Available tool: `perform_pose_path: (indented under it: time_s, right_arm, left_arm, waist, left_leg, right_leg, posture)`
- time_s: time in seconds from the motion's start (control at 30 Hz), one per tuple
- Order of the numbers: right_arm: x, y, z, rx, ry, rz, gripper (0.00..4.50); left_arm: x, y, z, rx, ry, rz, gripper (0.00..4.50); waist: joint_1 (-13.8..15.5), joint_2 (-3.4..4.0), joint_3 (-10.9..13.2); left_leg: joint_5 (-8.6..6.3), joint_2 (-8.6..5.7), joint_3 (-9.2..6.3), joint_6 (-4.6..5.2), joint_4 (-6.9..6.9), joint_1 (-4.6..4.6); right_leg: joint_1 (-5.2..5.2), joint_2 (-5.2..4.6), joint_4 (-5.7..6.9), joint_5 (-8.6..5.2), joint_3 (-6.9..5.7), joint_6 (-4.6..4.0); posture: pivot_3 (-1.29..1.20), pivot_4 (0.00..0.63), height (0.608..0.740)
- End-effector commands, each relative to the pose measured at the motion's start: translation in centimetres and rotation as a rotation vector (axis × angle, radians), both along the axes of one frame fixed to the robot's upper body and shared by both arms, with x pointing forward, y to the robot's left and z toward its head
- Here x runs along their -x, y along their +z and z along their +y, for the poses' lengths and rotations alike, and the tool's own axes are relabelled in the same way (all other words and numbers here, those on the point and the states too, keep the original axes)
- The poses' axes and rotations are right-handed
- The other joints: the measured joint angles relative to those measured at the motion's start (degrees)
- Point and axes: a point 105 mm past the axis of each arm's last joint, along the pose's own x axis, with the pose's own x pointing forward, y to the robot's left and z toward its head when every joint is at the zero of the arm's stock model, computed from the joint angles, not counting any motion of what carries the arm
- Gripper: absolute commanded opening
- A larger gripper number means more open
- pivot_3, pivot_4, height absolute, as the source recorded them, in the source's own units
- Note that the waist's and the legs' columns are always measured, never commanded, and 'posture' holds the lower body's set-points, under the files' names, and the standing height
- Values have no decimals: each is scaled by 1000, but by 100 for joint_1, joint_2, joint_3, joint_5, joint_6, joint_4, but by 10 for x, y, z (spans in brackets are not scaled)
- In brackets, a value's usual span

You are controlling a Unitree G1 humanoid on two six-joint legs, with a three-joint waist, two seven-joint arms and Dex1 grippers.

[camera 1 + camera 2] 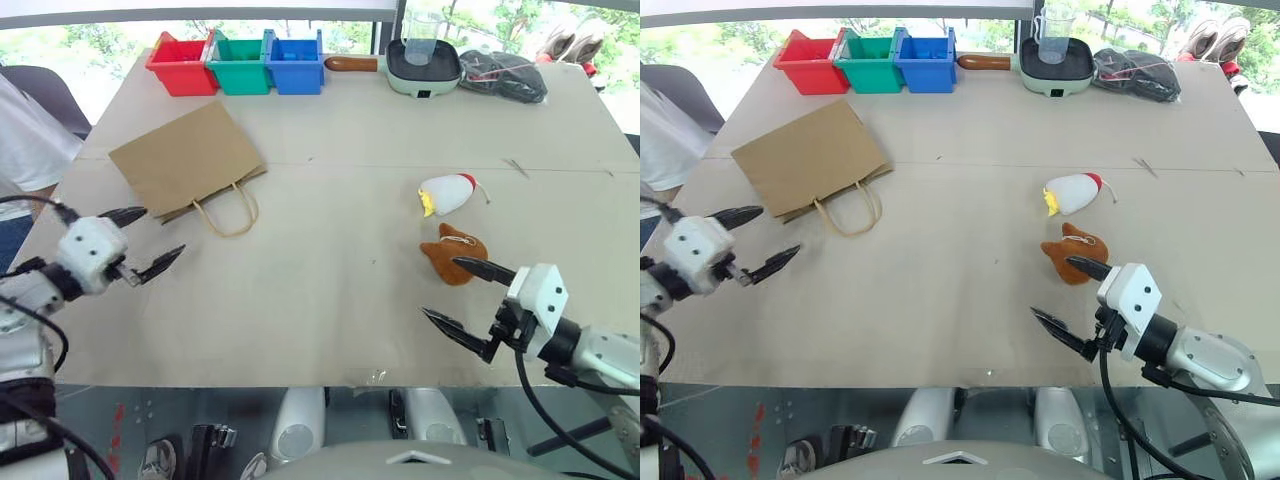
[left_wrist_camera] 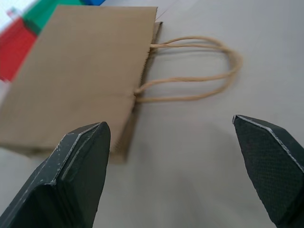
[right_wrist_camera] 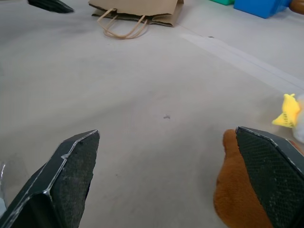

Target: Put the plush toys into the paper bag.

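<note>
The brown paper bag (image 1: 187,158) lies flat on the table at the left, its two tan loop handles (image 1: 228,210) pointing toward me. The white plush toy (image 1: 447,194) with a yellow beak and red end lies at the right, and the brown plush toy (image 1: 455,252) sits just in front of it. My left gripper (image 1: 142,242) hovers open near the bag's front left corner, empty. My right gripper (image 1: 470,298) stands open just in front of the brown toy, holding nothing. In the right wrist view the brown toy (image 3: 235,197) sits beside one finger.
Red (image 1: 181,66), green (image 1: 242,64) and blue (image 1: 296,62) bins line the far edge. A green electric pan (image 1: 423,68) with a clear cup and a dark bundle (image 1: 505,76) sit at the far right. A person's white sleeve (image 1: 28,130) shows at the left.
</note>
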Motion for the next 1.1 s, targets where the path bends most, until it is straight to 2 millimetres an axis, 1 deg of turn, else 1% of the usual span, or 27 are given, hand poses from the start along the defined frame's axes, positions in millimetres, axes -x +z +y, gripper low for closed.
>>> perform_pose_path:
  time_s: [0.03,0.1,0.2,0.23,0.27,0.37,0.4,0.47,0.53,0.6,0.67,0.77,0.8,0.9,0.93,1.0,1.07,1.1]
  right_arm:
    - [-1,8,2,-5,-2,-61,4500]
    - [-1,9,3,-7,-8,-69,4500]
    - [-1,11,5,-8,-12,-79,4500]
    - [-1,12,5,-8,-14,-81,4500]
    - [-1,12,6,-8,-15,-83,4500]
    - [-2,14,7,-12,-24,-89,4500]
    - [-2,15,7,-12,-26,-90,4500]
    - [-3,15,7,-11,-31,-94,4500]
    - [-4,16,7,-11,-37,-97,4500]
    - [-5,17,8,-12,-39,-102,4500]
    - [-7,18,8,-9,-47,-113,4500]
    - [-15,21,8,-13,-108,-146,4500]
    - [-17,22,8,-10,-123,-157,4500]
    - [-25,18,5,83,-203,-190,4500]
    - [-27,16,6,96,-220,-187,4500]
    - [-27,13,11,83,-200,-154,4500]
    - [-27,11,15,76,-188,-142,4500]
    - [-27,10,16,67,-183,-129,4500]
  left_arm:
    - [-13,7,-10,-151,-39,-102,4460]
    - [-23,7,-19,-172,-49,-133,4460]
    - [-34,8,-29,-209,-66,-173,4460]
    - [-36,6,-32,-215,-74,-173,3946]
    - [-37,5,-34,-213,-81,-171,3694]
    - [-38,-1,-40,-214,-114,-155,2239]
    - [-38,-2,-40,-209,-118,-150,1871]
    - [-40,-3,-41,-186,-120,-140,717]
    - [-42,-3,-44,-144,-130,-130,24]
    - [-45,-2,-50,-97,-144,-118,24]
    - [-50,5,-61,-24,-160,-128,24]
    - [-48,18,-110,72,-331,-165,24]
    - [-45,19,-122,95,-376,-164,24]
    - [-41,20,-159,195,-473,-131,24]
    - [-39,20,-176,233,-526,-120,24]
    - [-33,18,-209,262,-650,-104,24]
    - [-28,22,-230,312,-740,-93,24]
    - [-22,26,-240,326,-808,-95,24]
  waist:
    - [-8,-5,-3]
    - [-15,-5,-2]
    - [-32,-5,-2]
    - [-50,-5,-2]
    - [-63,-5,-2]
    - [-87,-5,-2]
    - [-84,-5,-2]
    - [-78,-5,-2]
    - [-68,-5,-3]
    - [-57,-5,-3]
    - [-40,-5,-3]
    - [-45,-5,-3]
    - [-45,-5,-2]
    - [-56,-4,-2]
    - [-58,-3,-2]
    - [-58,-2,-3]
    - [-55,-3,-3]
    - [-58,-3,-3]
  left_leg:
    - [0,0,0,0,0,-1]
    - [0,0,-1,0,0,0]
    - [1,0,-2,0,3,4]
    - [1,1,-3,0,4,4]
    - [2,2,-3,-1,4,5]
    - [3,3,-2,-3,6,9]
    - [3,4,-2,-3,8,9]
    - [3,4,-2,-3,12,7]
    - [3,4,-3,-3,14,6]
    - [3,3,-3,-3,19,5]
    - [3,3,-3,-3,26,3]
    - [3,3,-5,-2,46,-2]
    - [3,3,-6,-2,51,-2]
    - [3,3,-8,-1,69,1]
    - [3,3,-9,-1,72,2]
    - [3,3,-10,-1,78,2]
    - [3,3,-15,-1,85,1]
    - [3,3,-18,-1,88,0]
  right_leg:
    - [3,1,1,2,0,3]
    - [3,3,12,11,0,18]
    - [-9,7,53,9,0,23]
    - [-14,10,62,8,0,24]
    - [-16,11,69,8,1,24]
    - [-16,13,74,8,4,25]
    - [-16,13,74,8,4,25]
    - [-16,13,75,8,4,24]
    - [-16,13,76,8,4,25]
    - [-15,13,77,8,4,25]
    - [-14,13,78,9,3,25]
    - [-9,14,83,10,2,25]
    - [-5,14,83,10,2,25]
    - [7,14,84,11,2,26]
    - [7,15,85,11,2,25]
    - [8,17,90,11,2,25]
    - [10,23,93,11,2,25]
    - [12,26,93,11,2,25]
  posture:
    - [0,150,740]
    - [0,150,740]
    - [0,150,740]
    - [0,150,740]
    - [0,150,740]
    - [0,150,740]
    - [0,150,740]
    - [0,150,740]
    - [0,150,740]
    - [0,150,740]
    - [0,150,740]
    - [0,150,740]
    - [0,150,740]
    - [0,150,740]
    - [0,150,740]
    - [0,150,740]
    - [0,150,740]
    - [0,150,740]
